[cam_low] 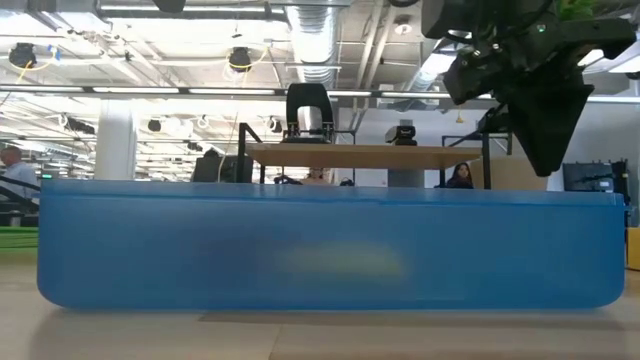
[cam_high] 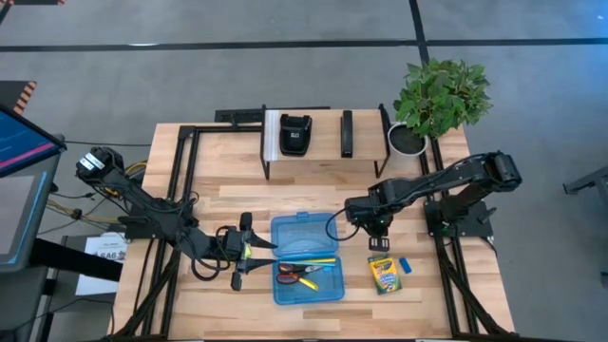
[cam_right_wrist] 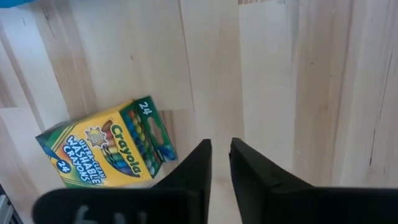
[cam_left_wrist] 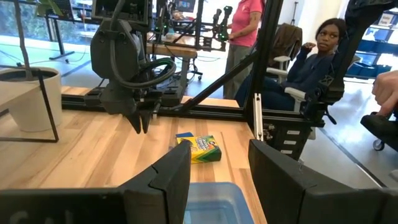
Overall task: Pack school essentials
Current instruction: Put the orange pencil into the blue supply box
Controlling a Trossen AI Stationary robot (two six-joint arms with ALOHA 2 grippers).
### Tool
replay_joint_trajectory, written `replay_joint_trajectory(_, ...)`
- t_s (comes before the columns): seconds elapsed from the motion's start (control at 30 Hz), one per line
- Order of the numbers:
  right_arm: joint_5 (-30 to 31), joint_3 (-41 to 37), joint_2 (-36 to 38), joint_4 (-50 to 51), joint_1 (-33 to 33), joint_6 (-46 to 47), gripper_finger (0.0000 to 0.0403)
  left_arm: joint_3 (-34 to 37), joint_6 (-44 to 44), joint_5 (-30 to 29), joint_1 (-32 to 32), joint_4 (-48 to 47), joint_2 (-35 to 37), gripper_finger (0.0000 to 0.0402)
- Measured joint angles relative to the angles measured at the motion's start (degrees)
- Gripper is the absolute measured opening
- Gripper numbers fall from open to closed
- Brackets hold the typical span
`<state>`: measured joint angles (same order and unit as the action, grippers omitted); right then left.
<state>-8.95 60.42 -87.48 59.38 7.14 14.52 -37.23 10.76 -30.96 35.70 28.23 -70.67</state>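
Looking down from above, the blue case (cam_high: 308, 271) is lying open with pencils (cam_high: 306, 261) and scissors (cam_high: 298, 276) inside, while the crayon box (cam_high: 383, 273) and small eraser (cam_high: 404, 266) are waiting just right of the case, so packing seems partway done. The right gripper (cam_high: 379, 231) is hovering above the crayon box, and the left gripper (cam_high: 243, 253) is hovering partly open and empty beside the case's left side. At table level, the case wall is showing, with the right gripper above it. Through the left wrist camera, the crayon box is lying flat beyond the case. Through the right wrist camera, its fingers (cam_right_wrist: 189, 171) are nearly pinched together, holding nothing; they likely need reopening and lowering over the yellow-green box.
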Motion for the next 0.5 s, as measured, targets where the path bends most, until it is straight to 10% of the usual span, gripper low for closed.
replay_joint_trajectory(0.2, 0.0, 0.0, 0.0, 0.2, 0.0, 0.0, 0.0055, -0.5, 3.2, 1.5, 0.0, -6.0, 1.9, 0.0149)
replay_joint_trajectory(0.5, 0.0, 0.0, 0.0, -0.1, 0.0, 0.0, 0.0054, -12.2, 28.4, 2.5, -2.1, -55.1, 6.9, 0.0149)
